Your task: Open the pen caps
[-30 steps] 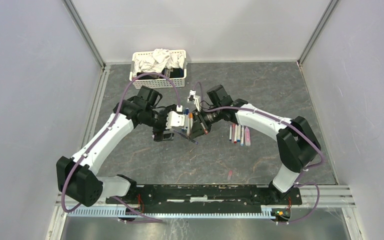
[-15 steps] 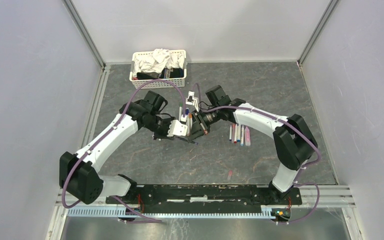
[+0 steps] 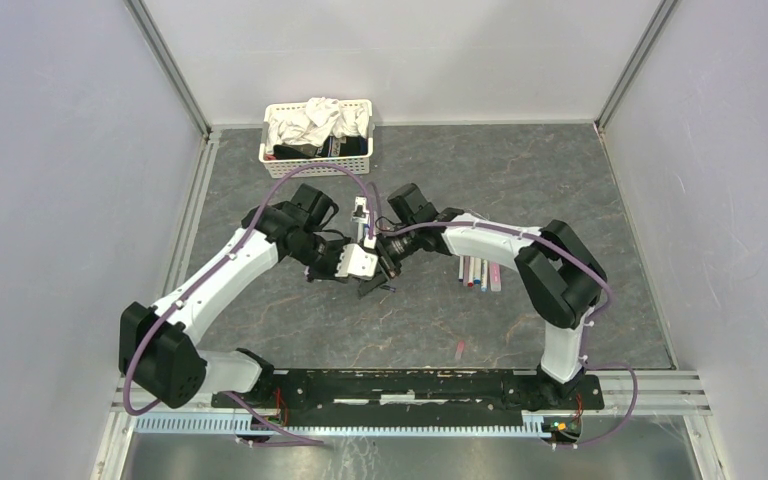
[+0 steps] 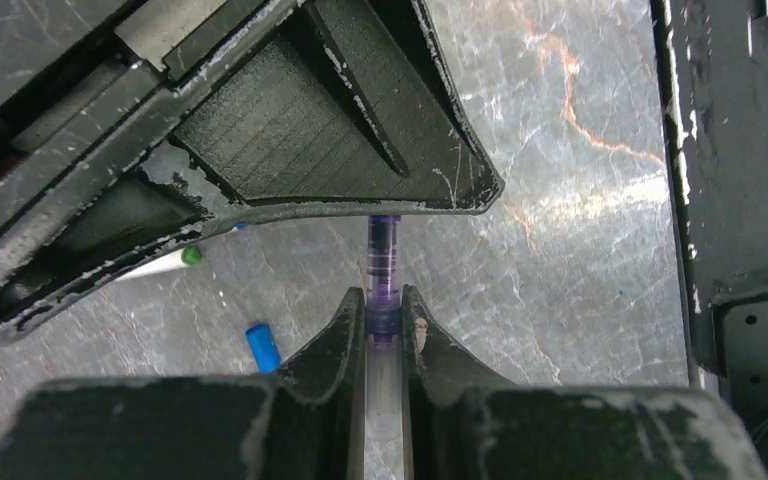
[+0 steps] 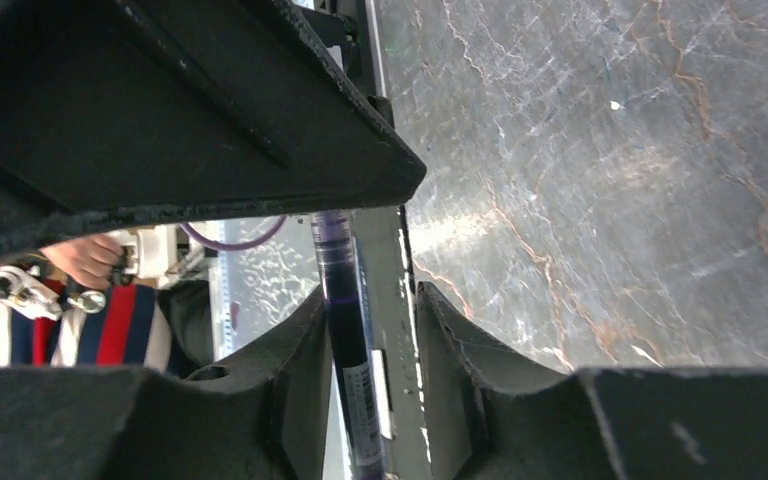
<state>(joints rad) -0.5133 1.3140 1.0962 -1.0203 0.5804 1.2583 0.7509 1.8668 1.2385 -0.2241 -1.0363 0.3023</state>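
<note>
In the last 1 second the right gripper [image 5: 365, 300] has shifted slightly beside the left gripper [image 4: 385, 310] above mid-table, left of the loose row of white marker pens [image 3: 478, 270]. The left fingers are clamped on a thin purple-barrelled marker pen [image 4: 384, 400], with its short purple plastic cap [image 4: 384, 250] projecting. The right fingers straddle that purple end but are apart with a gap showing, so the cap pull appears not yet begun.

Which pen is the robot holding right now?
The purple pen, pinched in the left gripper. The other pens just lie on the table, untouched.
</note>
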